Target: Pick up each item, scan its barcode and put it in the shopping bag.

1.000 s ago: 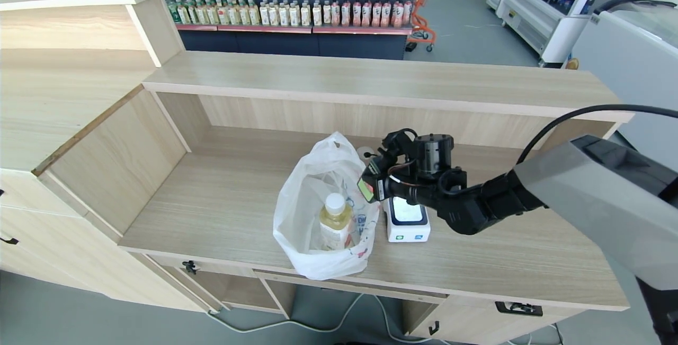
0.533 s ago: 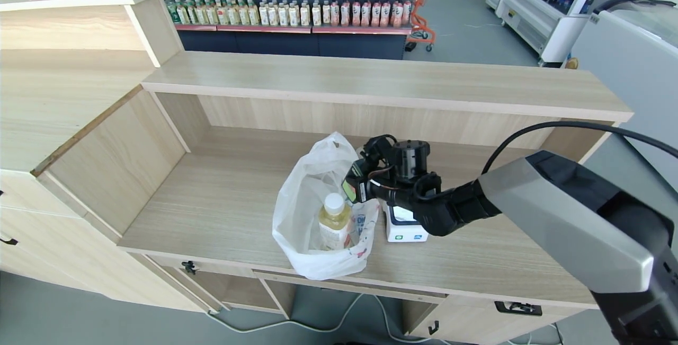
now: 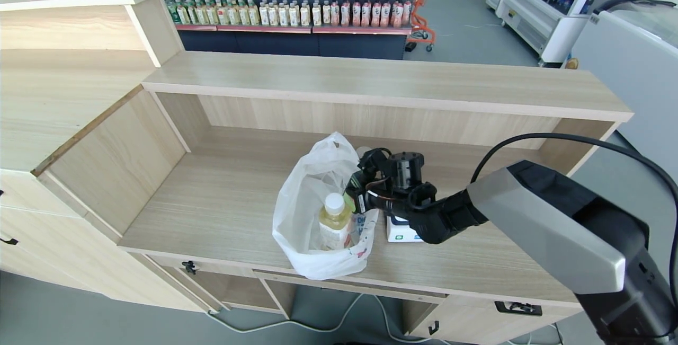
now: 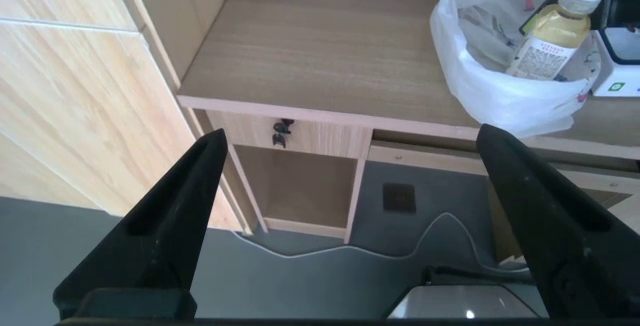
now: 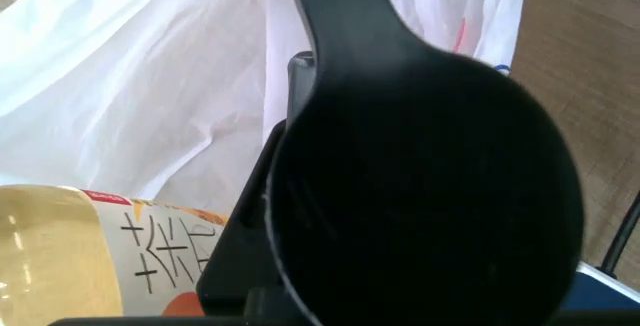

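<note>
Right fingers carried green-labelled item over shopping bag.

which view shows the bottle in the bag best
The head view: the bottle stands upright in the shopping bag, cap to label visible. The left wrist view shows it farther off; the right wrist view catches part of its label.

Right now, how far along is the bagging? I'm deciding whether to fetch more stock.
Done: one bottle stands in the bag. In hand: the right tool holds a dark item at the bag's mouth, next to the scanner; whether it was scanned is not visible. Left: lowering it in and letting go.
</note>
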Robot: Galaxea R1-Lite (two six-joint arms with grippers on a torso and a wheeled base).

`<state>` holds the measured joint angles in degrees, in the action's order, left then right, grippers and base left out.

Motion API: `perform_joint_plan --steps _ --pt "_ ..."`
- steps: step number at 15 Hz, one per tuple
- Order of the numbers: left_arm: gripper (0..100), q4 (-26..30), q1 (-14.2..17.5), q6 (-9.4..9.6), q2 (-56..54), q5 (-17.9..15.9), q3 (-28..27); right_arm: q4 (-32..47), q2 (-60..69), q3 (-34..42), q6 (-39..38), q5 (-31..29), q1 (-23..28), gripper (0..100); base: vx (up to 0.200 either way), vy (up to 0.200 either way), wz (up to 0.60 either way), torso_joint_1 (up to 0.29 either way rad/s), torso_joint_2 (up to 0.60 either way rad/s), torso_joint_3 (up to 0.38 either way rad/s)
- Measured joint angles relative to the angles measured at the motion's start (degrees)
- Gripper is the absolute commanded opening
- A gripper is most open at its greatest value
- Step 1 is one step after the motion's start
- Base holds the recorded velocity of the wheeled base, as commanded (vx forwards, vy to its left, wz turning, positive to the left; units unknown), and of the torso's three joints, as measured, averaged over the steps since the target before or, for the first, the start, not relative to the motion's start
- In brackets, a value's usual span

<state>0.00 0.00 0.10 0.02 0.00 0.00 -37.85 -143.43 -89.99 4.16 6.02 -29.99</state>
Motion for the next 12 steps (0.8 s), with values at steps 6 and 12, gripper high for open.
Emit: perform_joint_plan --steps 6,12 --pt "100 0.0 0.0 0.00 0.0 0.0 0.0 -0.1 -0.4 1.2 3.5 -0.2 0.8 0 0.000 0.000 0.00 0.000 0.00 0.000" --pt "100 0.0 0.0 0.22 0.0 0.0 0.0 -2.9 -0.3 3.1 4.1 -0.7 1.2 100 0.000 0.000 0.00 0.000 0.00 0.000"
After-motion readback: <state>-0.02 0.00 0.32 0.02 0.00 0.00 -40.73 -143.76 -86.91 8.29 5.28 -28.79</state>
